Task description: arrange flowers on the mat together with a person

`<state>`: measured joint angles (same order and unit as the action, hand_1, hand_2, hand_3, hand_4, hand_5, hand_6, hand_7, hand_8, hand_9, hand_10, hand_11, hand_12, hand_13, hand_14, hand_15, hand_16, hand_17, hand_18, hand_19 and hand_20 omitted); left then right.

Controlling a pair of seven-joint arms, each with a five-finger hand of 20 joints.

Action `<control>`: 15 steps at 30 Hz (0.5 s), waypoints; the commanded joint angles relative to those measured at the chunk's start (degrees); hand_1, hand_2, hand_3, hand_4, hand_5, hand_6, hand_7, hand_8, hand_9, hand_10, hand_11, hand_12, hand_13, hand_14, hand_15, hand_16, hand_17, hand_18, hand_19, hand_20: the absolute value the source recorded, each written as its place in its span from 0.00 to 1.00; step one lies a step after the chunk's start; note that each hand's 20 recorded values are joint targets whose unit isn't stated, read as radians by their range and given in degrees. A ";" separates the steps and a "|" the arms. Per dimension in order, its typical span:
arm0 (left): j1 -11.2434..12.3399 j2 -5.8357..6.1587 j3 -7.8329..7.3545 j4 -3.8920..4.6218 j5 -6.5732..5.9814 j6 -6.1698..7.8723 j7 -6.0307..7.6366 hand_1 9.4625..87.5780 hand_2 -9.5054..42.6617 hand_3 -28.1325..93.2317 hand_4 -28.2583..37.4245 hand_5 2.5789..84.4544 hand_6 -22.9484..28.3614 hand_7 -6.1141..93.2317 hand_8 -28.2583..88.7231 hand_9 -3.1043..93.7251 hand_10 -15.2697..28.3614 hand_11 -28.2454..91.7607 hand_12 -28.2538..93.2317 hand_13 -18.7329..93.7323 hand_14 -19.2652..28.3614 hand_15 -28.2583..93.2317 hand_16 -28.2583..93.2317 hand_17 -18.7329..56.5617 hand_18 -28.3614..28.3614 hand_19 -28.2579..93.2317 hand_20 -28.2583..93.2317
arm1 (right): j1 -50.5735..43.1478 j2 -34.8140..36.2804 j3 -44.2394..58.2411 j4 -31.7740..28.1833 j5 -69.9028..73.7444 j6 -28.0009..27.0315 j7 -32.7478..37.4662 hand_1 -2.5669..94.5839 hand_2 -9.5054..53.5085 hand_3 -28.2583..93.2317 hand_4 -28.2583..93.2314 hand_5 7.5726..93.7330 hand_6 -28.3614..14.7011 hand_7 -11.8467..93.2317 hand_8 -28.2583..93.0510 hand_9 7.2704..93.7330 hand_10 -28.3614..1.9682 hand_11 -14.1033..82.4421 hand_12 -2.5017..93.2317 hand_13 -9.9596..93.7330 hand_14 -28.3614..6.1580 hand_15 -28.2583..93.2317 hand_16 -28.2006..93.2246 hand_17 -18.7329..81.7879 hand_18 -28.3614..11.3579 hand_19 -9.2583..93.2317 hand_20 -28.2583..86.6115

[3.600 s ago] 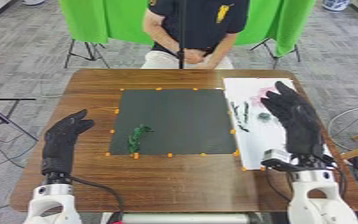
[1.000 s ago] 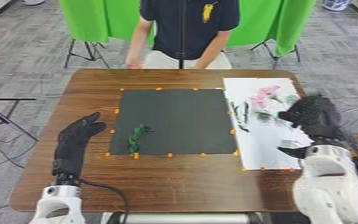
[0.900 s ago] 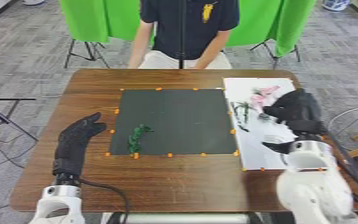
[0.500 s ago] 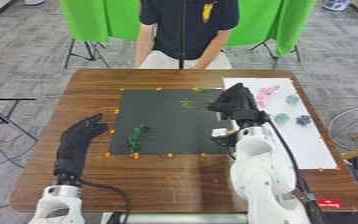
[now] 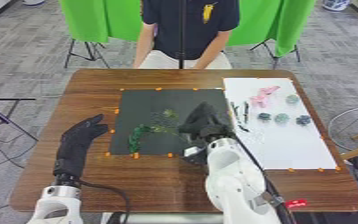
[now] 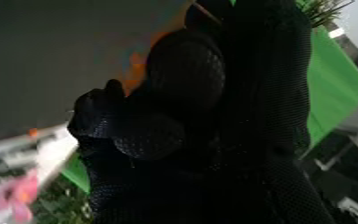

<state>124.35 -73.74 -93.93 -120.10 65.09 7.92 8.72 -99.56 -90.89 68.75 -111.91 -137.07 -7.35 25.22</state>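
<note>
Grey carpet tiles (image 5: 33, 55) and bright green cloth (image 5: 282, 30) sit behind a brown wooden bench (image 5: 158, 185). Flat on the bench: dark grey mat (image 5: 171, 100) with small orange tabs (image 5: 136, 156) around its edges, and a white sheet (image 5: 295, 155) along its right side. Small red label (image 5: 296, 203) on the right arm, over the near right of the bench.

Dark green leafy sprig (image 5: 140, 136) lies on the mat, near left part, roughly lengthwise. Right hand (image 5: 204, 125), black fabric glove, is over the right part of the mat, fingers curled in, pinching a light yellow-green leafy sprig (image 5: 164, 121). Leaves stick out to the left of the hand, toward the dark sprig. Can't tell if the two sprigs touch, or if the held one is on the mat or just above it. Wrist view has its leaves out past the glove.

Left hand (image 5: 82, 132), same black glove, is beside the mat's left edge, fingers loosely extended, nothing in it.

On the sheet: pink flowers (image 5: 264, 95) toward the far end, pale grey-green round heads (image 5: 282, 118) and a dark blue-grey round head (image 5: 303, 120) nearer, thin dark green stems (image 5: 244, 112) along the mat side.
</note>
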 commanded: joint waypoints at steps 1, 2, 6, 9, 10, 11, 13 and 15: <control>1.27 -0.05 -0.34 -0.25 0.41 -1.45 -1.62 0.24 0.13 0.72 0.16 0.54 0.52 0.24 0.19 0.53 0.66 0.47 0.38 0.48 0.75 0.43 0.27 0.26 0.74 0.32 0.39 | 0.05 -1.98 -0.89 3.10 -2.02 -0.09 0.71 0.93 0.00 0.00 0.53 0.96 0.67 0.32 0.29 0.99 0.60 0.57 0.31 0.82 0.46 0.85 0.57 0.55 0.03 0.91 0.76; 1.25 0.00 -0.31 -0.22 0.38 -1.46 -1.58 0.24 0.13 0.72 0.16 0.54 0.52 0.23 0.19 0.53 0.66 0.47 0.38 0.48 0.75 0.43 0.27 0.26 0.74 0.32 0.39 | 0.24 -2.10 -0.99 3.45 -2.10 -0.38 0.71 0.93 0.00 0.00 0.53 0.96 0.67 0.32 0.29 0.99 0.60 0.57 0.31 0.83 0.47 0.85 0.57 0.55 0.03 0.91 0.76; 1.08 -0.15 -0.33 -0.26 0.71 -2.46 -1.94 0.24 0.13 0.72 0.16 0.54 0.52 0.23 0.19 0.53 0.66 0.47 0.38 0.48 0.75 0.43 0.28 0.25 0.74 0.32 0.39 | 0.95 -2.53 -1.38 4.76 -1.11 -0.61 0.90 0.93 0.00 0.00 0.53 0.96 0.68 0.32 0.29 1.00 0.61 0.56 0.31 0.83 0.48 0.85 0.56 0.55 0.03 0.91 0.76; 1.11 -0.15 -0.36 -0.33 0.79 -2.91 -2.22 0.24 0.13 0.72 0.16 0.54 0.52 0.23 0.19 0.52 0.65 0.46 0.38 0.48 0.75 0.42 0.28 0.25 0.74 0.32 0.39 | 1.59 -2.81 -1.78 5.32 -0.39 -0.63 0.97 0.92 0.00 0.00 0.52 0.96 0.68 0.32 0.29 1.00 0.61 0.56 0.30 0.84 0.48 0.84 0.56 0.56 0.03 0.91 0.75; 1.12 -0.13 -0.35 -0.33 0.77 -3.05 -2.29 0.24 0.13 0.72 0.16 0.54 0.52 0.23 0.19 0.52 0.65 0.46 0.38 0.47 0.75 0.42 0.28 0.25 0.74 0.32 0.39 | 1.36 -2.66 -1.75 5.10 -0.23 -0.67 0.44 0.92 0.00 0.00 0.52 0.96 0.68 0.32 0.29 1.00 0.61 0.56 0.30 0.84 0.49 0.84 0.56 0.56 0.03 0.92 0.75; 1.13 -0.12 -0.38 -0.36 0.80 -3.14 -2.37 0.24 0.13 0.72 0.16 0.54 0.52 0.23 0.19 0.52 0.65 0.46 0.38 0.47 0.75 0.42 0.28 0.25 0.74 0.32 0.39 | 1.28 -2.68 -1.73 4.97 0.12 -0.84 0.08 0.92 0.00 0.00 0.52 0.96 0.68 0.32 0.29 1.00 0.61 0.56 0.29 0.85 0.49 0.84 0.56 0.56 0.03 0.92 0.75; 1.07 -0.07 -0.41 -0.35 0.82 -3.37 -2.54 0.24 0.12 0.72 0.16 0.54 0.52 0.23 0.19 0.52 0.65 0.46 0.38 0.47 0.75 0.42 0.28 0.25 0.74 0.32 0.39 | 1.43 -2.69 -1.96 5.14 0.01 -0.51 -0.16 0.91 0.00 0.00 0.52 0.96 0.68 0.32 0.29 1.00 0.62 0.57 0.29 0.85 0.50 0.83 0.56 0.57 0.03 0.92 0.74; 0.92 -0.12 -0.47 -0.28 0.89 -3.64 -2.59 0.24 0.12 0.72 0.16 0.54 0.52 0.23 0.20 0.52 0.65 0.46 0.38 0.47 0.76 0.42 0.28 0.25 0.74 0.32 0.39 | 1.79 -2.78 -1.97 5.39 0.53 -0.49 -0.16 0.90 0.00 0.00 0.50 0.96 0.68 0.32 0.29 1.00 0.62 0.57 0.28 0.86 0.51 0.83 0.56 0.57 0.03 0.92 0.74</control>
<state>124.43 -73.74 -94.25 -120.36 65.52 5.59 7.21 -98.30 -92.37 67.60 -106.69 -137.23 -7.73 25.85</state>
